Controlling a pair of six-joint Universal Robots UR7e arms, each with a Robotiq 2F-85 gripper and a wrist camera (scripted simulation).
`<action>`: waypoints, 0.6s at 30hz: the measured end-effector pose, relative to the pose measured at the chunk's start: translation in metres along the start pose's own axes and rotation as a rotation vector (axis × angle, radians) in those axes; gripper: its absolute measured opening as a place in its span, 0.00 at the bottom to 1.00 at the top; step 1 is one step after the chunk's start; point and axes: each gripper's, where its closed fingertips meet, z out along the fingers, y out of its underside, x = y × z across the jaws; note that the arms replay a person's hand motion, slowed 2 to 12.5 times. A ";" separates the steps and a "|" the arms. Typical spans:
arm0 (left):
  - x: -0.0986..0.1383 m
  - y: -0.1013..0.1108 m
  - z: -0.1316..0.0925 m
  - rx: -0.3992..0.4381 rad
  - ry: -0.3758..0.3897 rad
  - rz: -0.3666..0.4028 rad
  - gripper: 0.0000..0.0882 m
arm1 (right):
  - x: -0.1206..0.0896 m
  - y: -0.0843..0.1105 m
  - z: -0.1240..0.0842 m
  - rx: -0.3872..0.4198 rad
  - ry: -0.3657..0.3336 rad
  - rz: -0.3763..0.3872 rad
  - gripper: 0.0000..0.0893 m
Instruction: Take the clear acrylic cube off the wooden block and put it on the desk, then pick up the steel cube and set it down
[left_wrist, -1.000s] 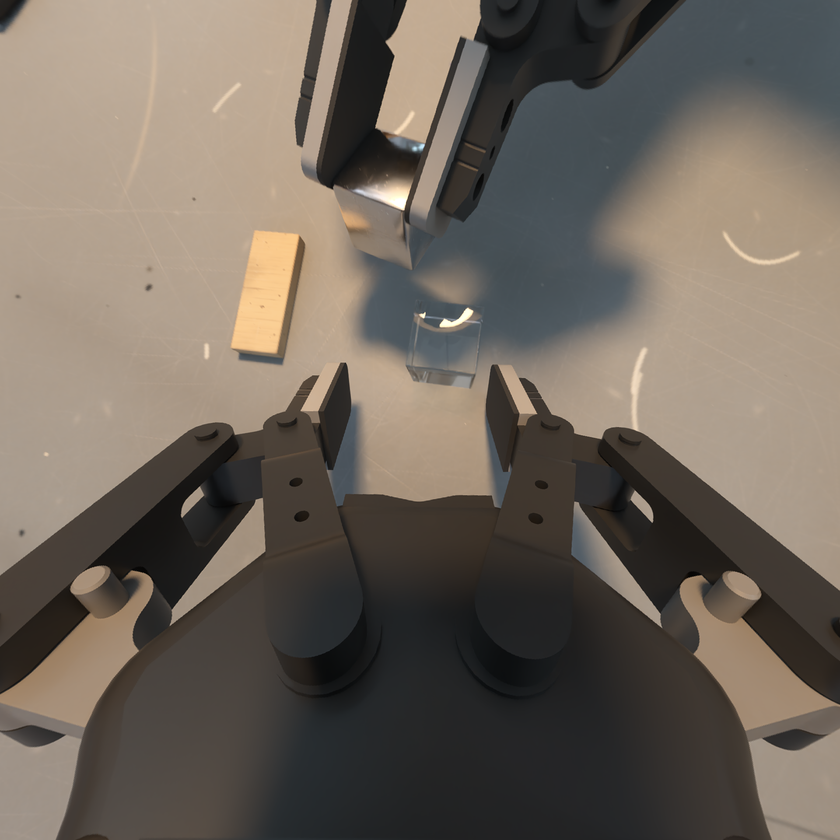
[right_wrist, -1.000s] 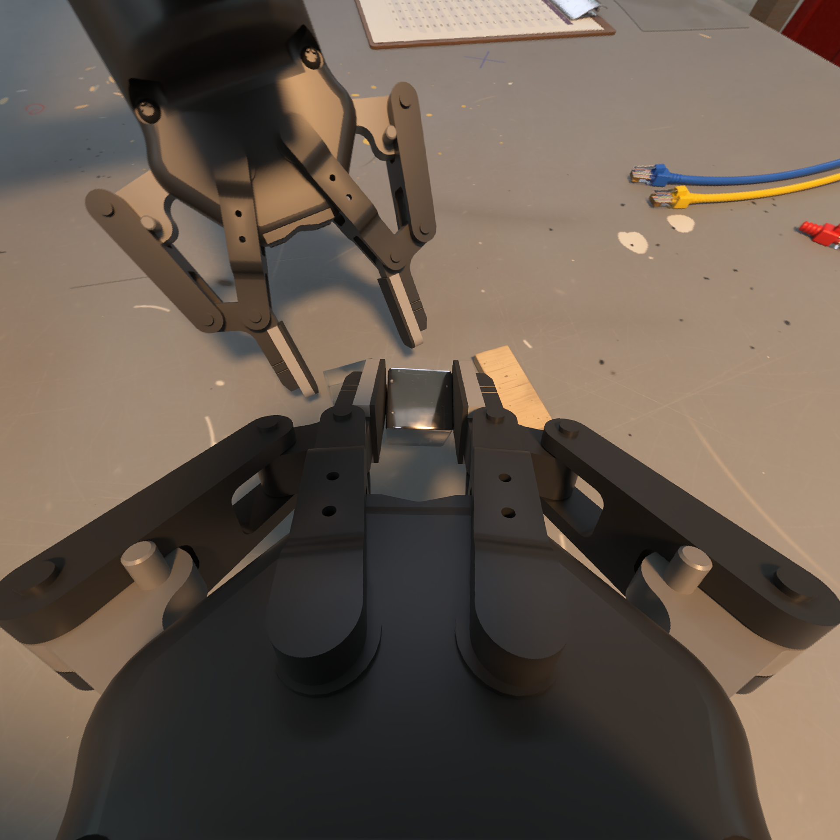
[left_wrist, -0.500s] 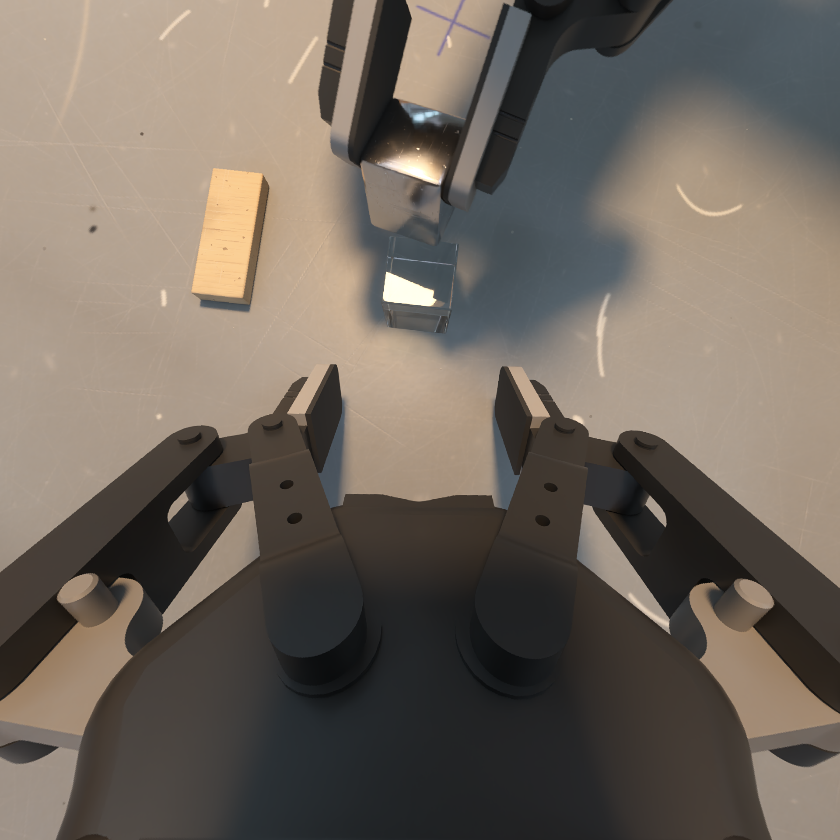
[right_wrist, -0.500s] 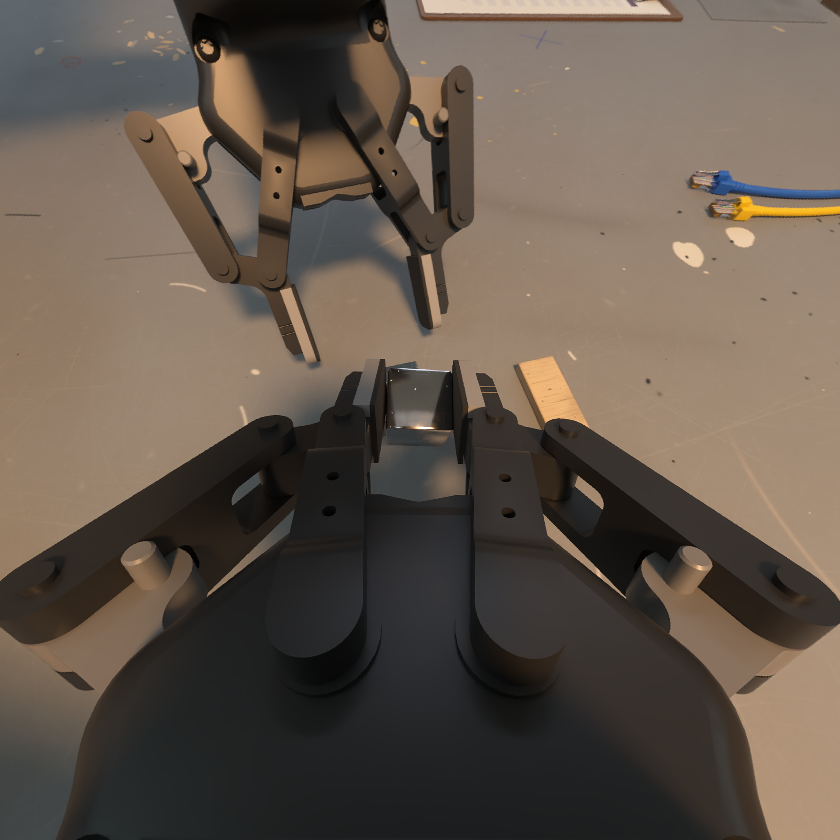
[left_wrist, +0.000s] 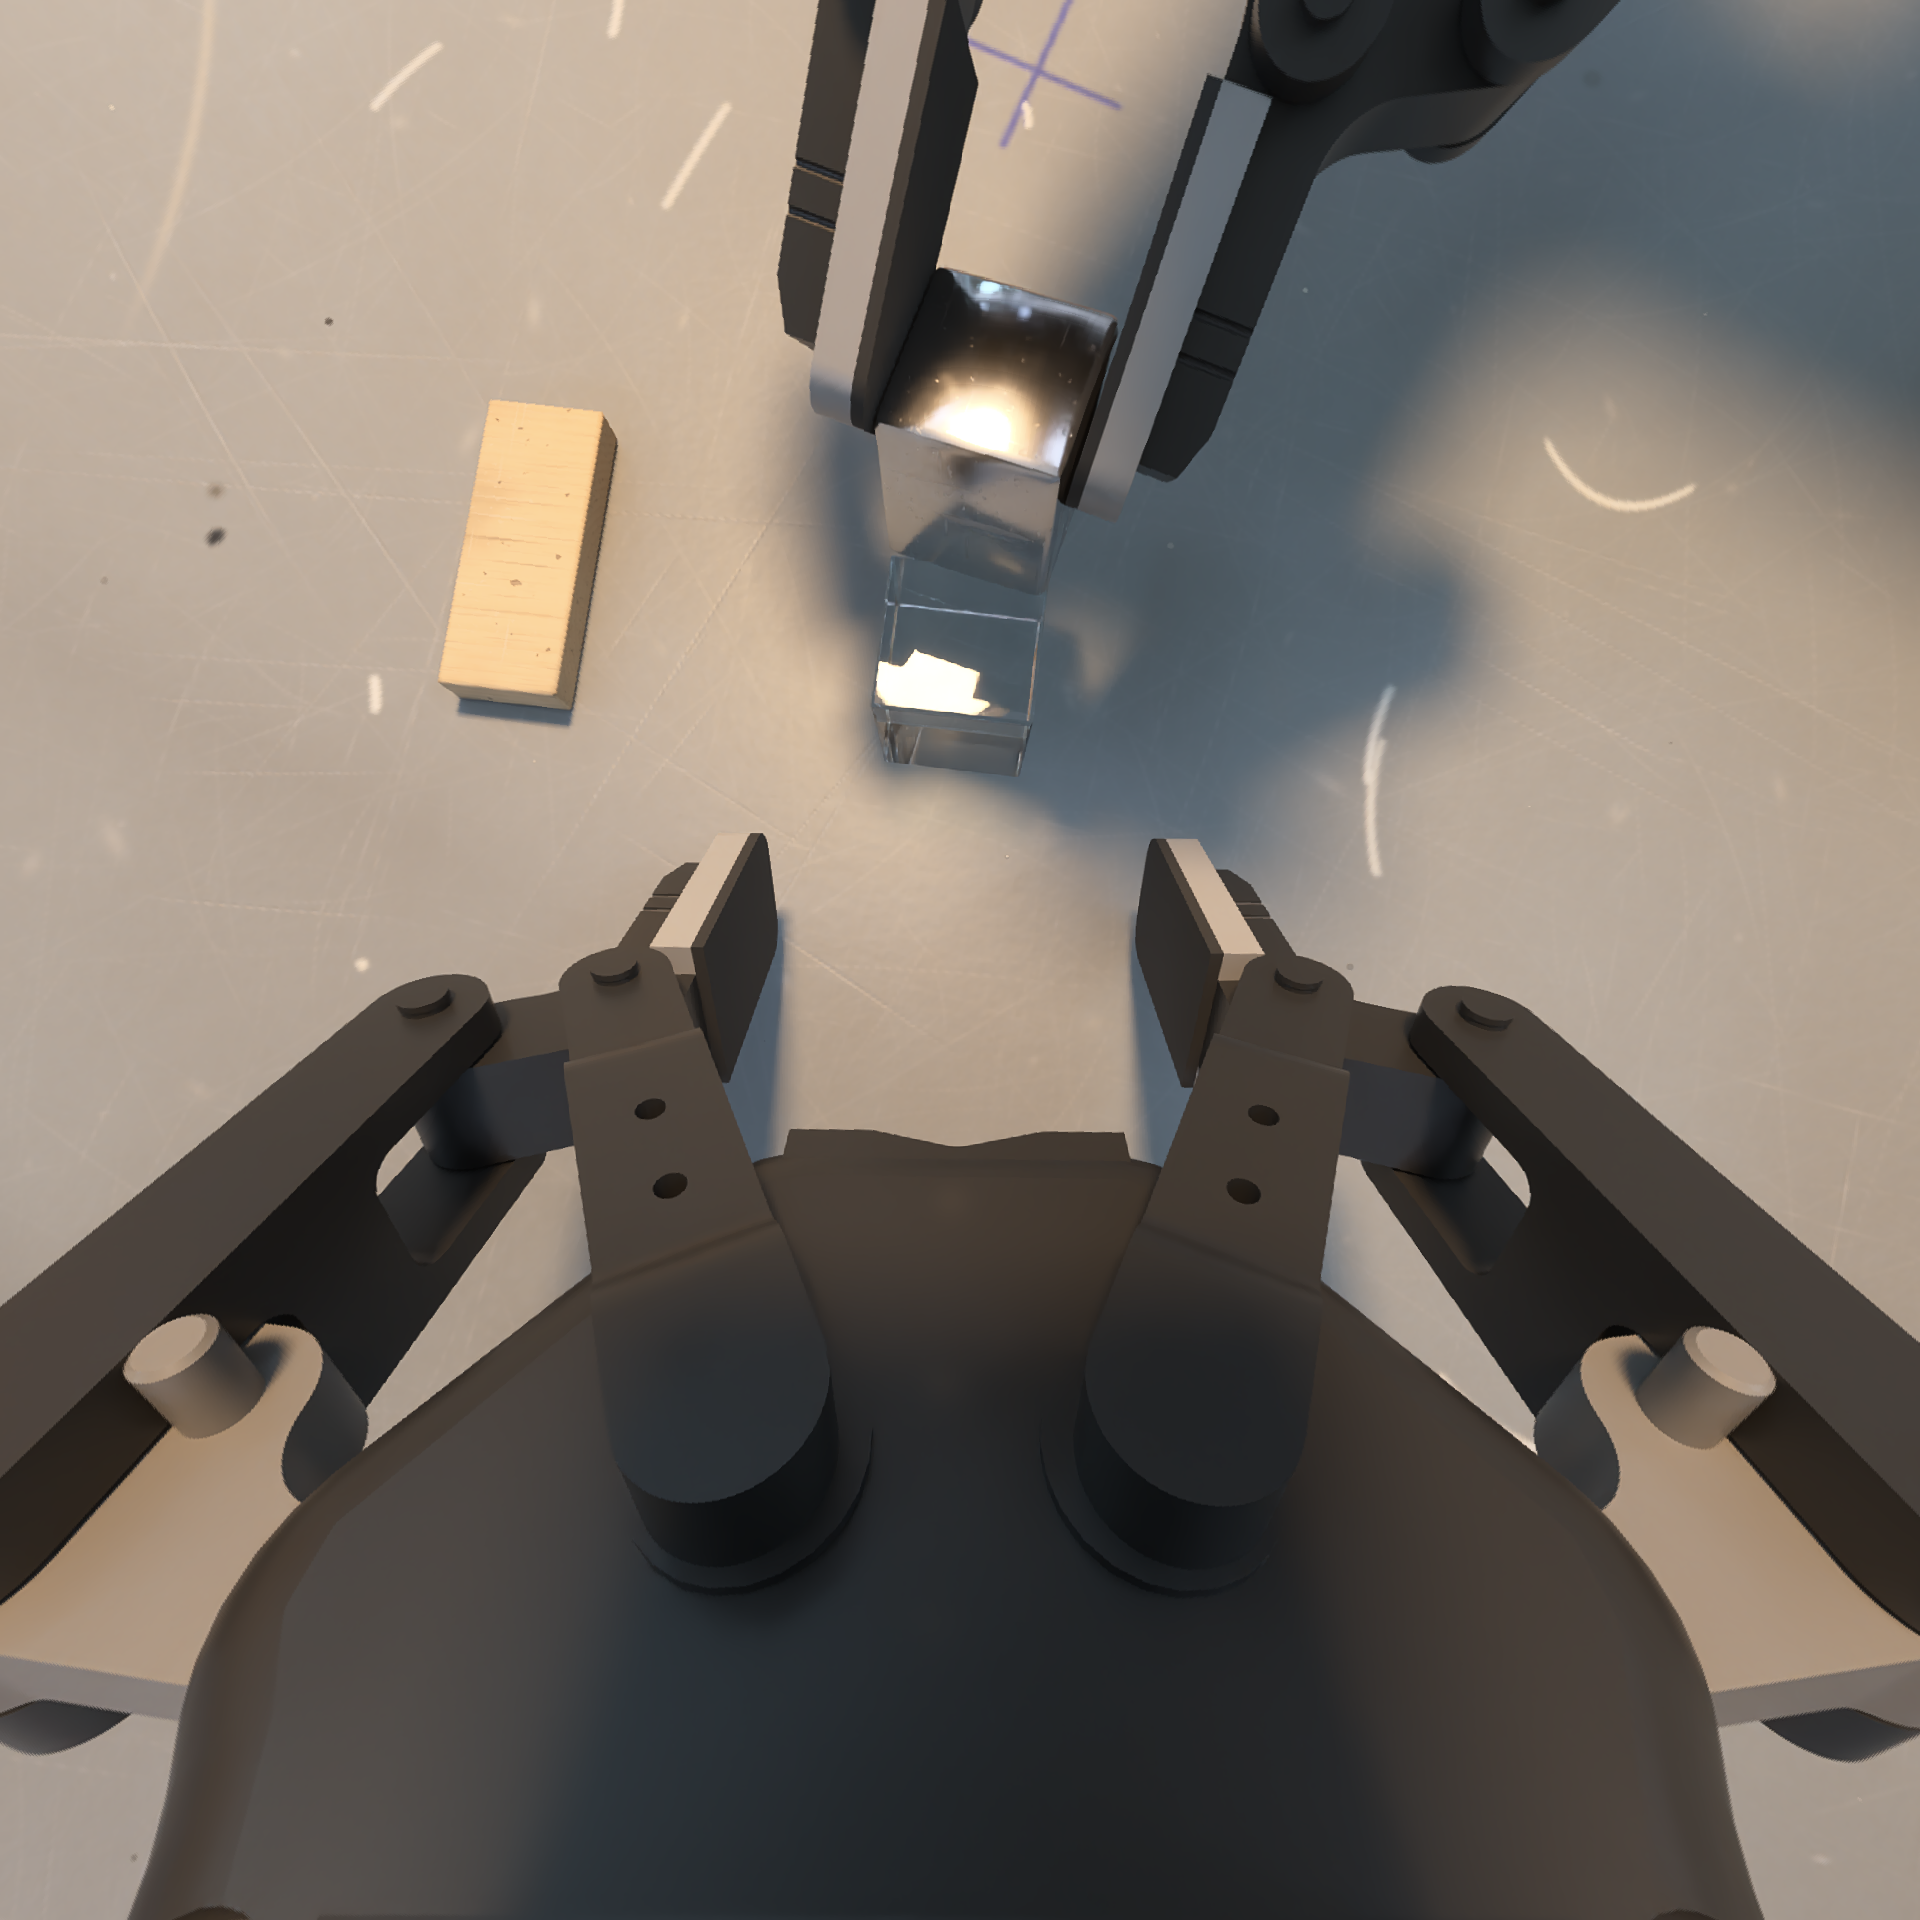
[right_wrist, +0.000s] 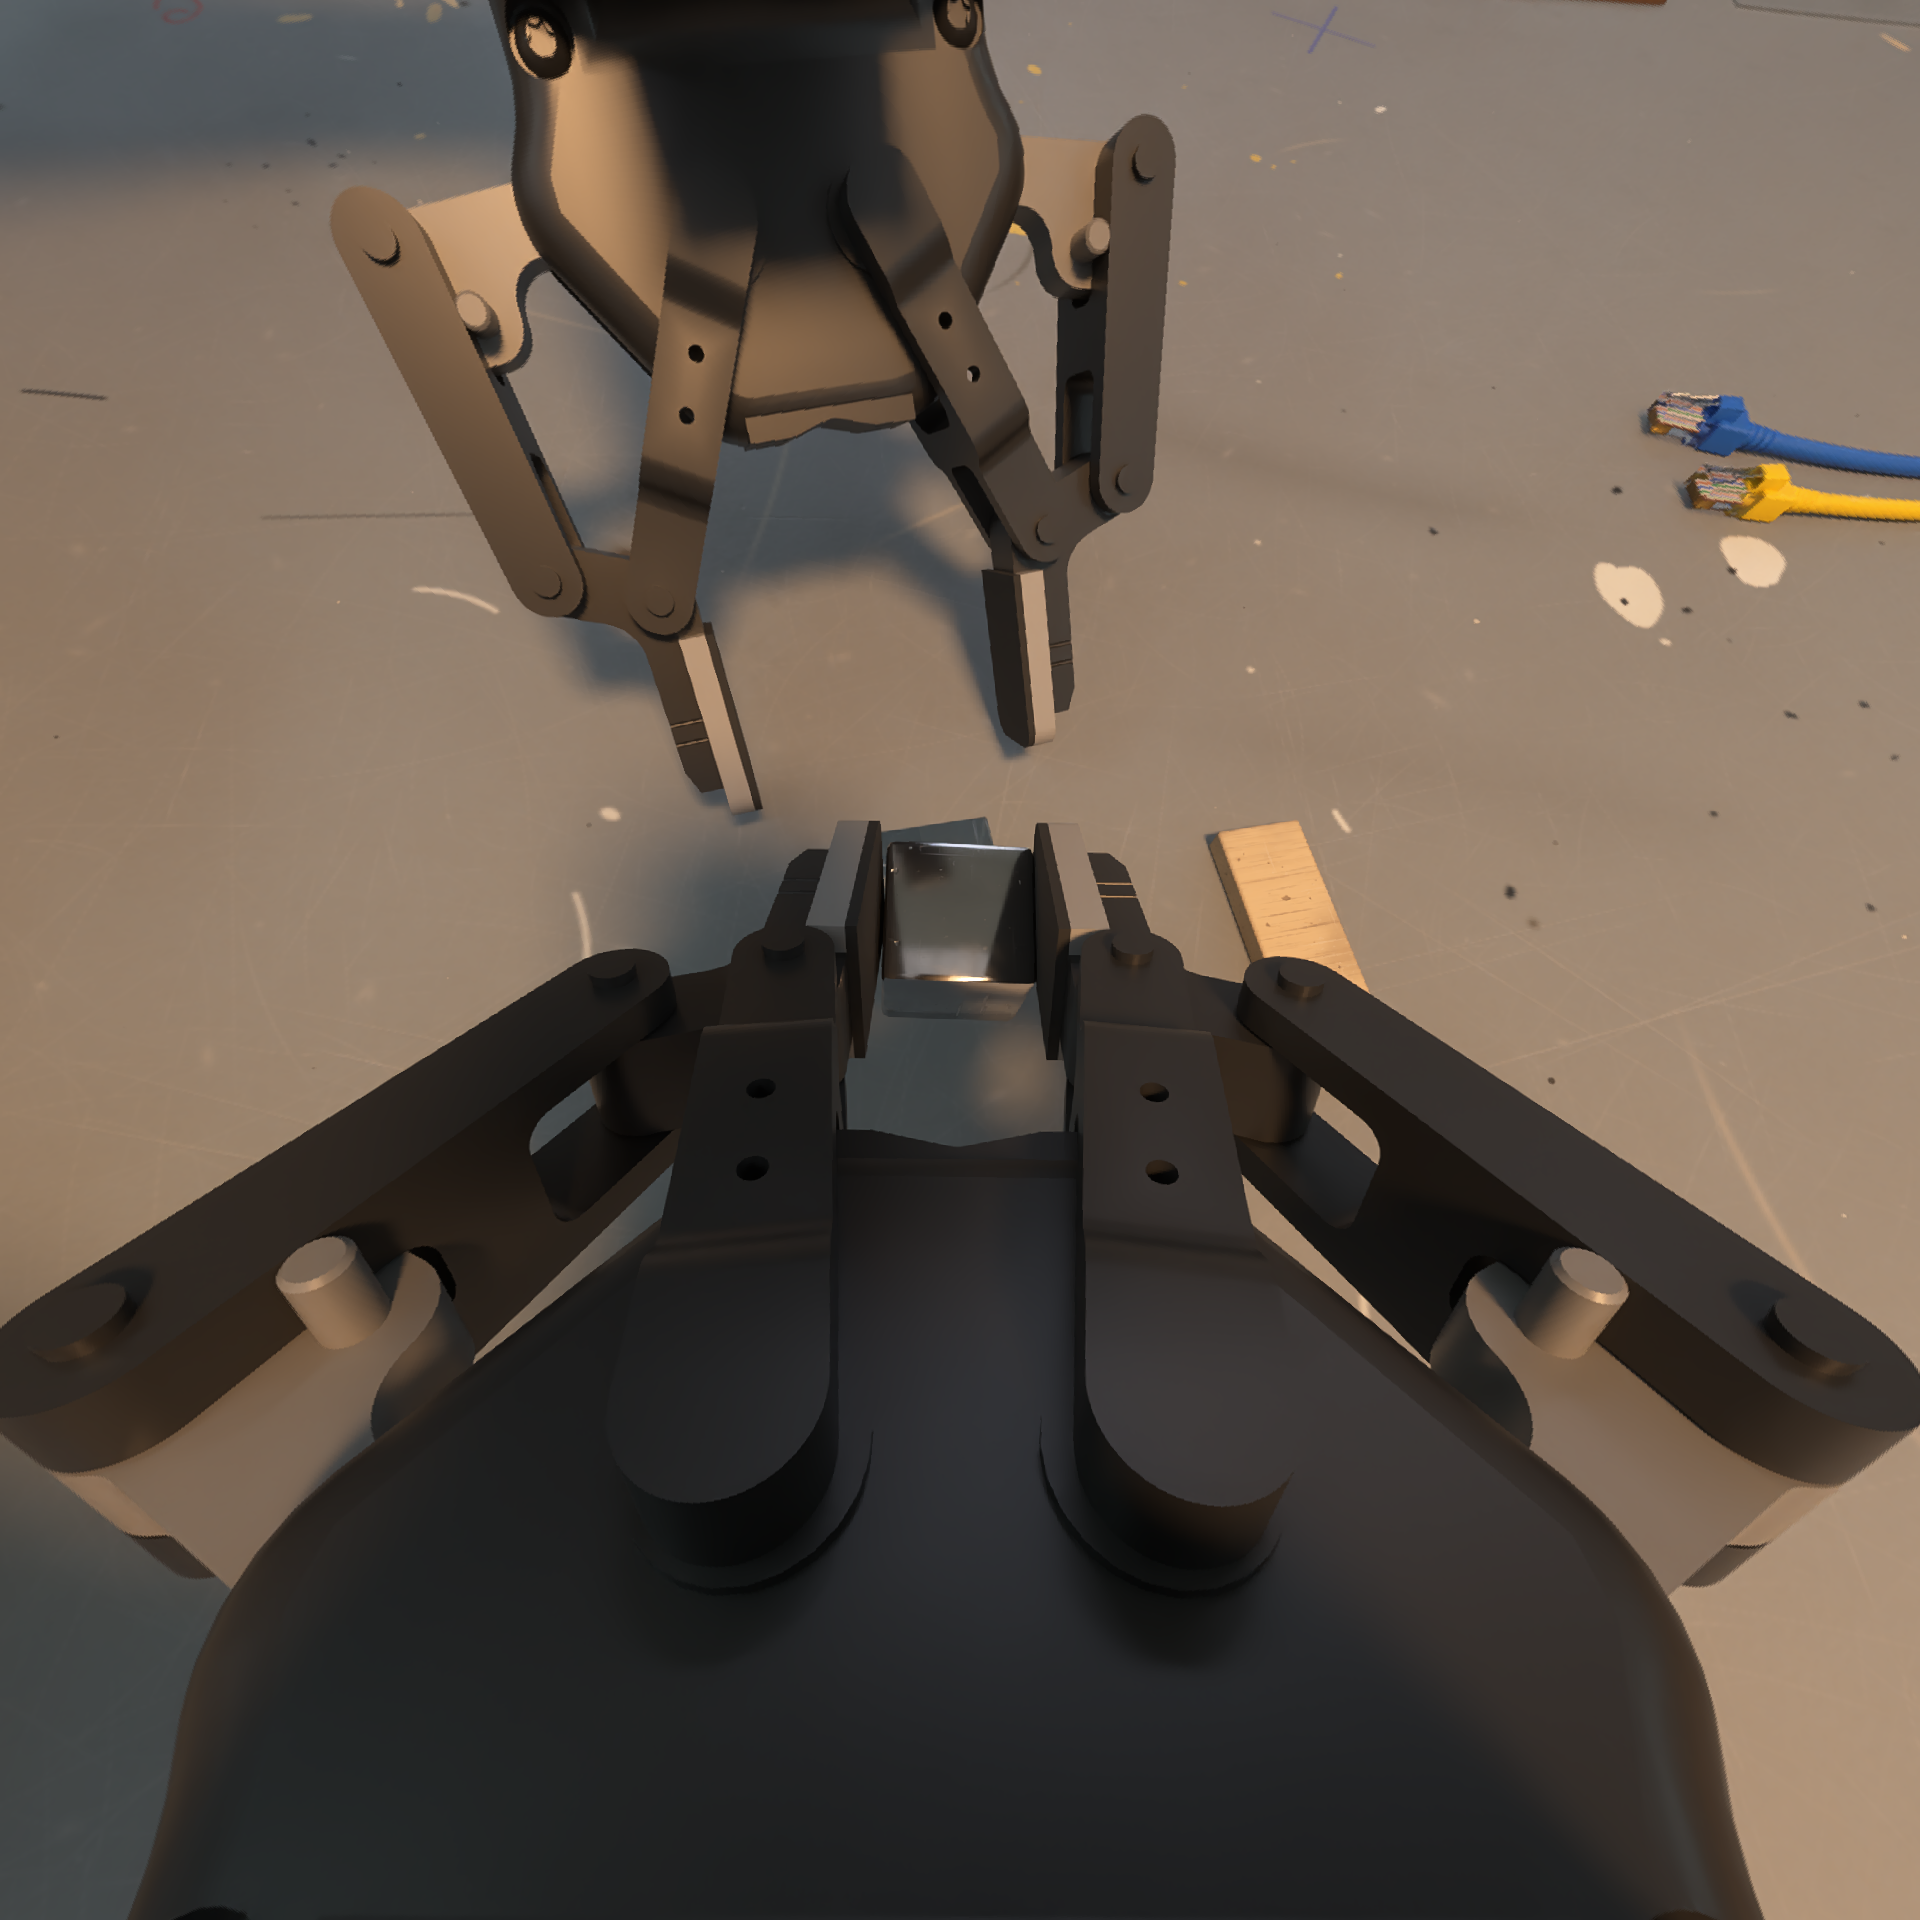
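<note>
The clear acrylic cube (left_wrist: 961, 675) stands on the grey desk, apart from the wooden block (left_wrist: 528, 551) lying flat to its left. My left gripper (left_wrist: 956, 914) is open and empty, held back from the clear cube. My right gripper (left_wrist: 977, 447) comes in from the top, shut on the steel cube (left_wrist: 971, 488), which hangs just behind and above the clear cube; I cannot tell whether they touch. In the right wrist view my right gripper (right_wrist: 958, 847) grips the steel cube (right_wrist: 956, 914), the left gripper (right_wrist: 878, 758) faces it, and the wooden block (right_wrist: 1283, 894) lies to the right.
A blue cable (right_wrist: 1787, 442) and a yellow cable (right_wrist: 1808, 504) lie at the right edge of the desk. A purple cross mark (left_wrist: 1039, 73) is on the desk behind the right gripper. The desk surface (left_wrist: 260, 935) is scratched and paint-flecked.
My left gripper has drawn back from the clear cube, staying open. My right gripper, still holding the steel cube, has come closer, to just behind the clear cube.
</note>
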 end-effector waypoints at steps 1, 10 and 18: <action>0.000 0.000 0.000 0.000 0.000 0.000 0.71 | 0.000 -0.001 0.000 0.001 -0.002 0.002 0.29; 0.000 0.000 0.000 -0.006 -0.004 -0.003 0.71 | -0.001 -0.002 0.001 -0.018 -0.028 0.008 0.29; 0.000 0.000 0.000 -0.004 -0.004 -0.004 0.71 | 0.000 -0.002 0.002 -0.029 -0.010 -0.016 0.29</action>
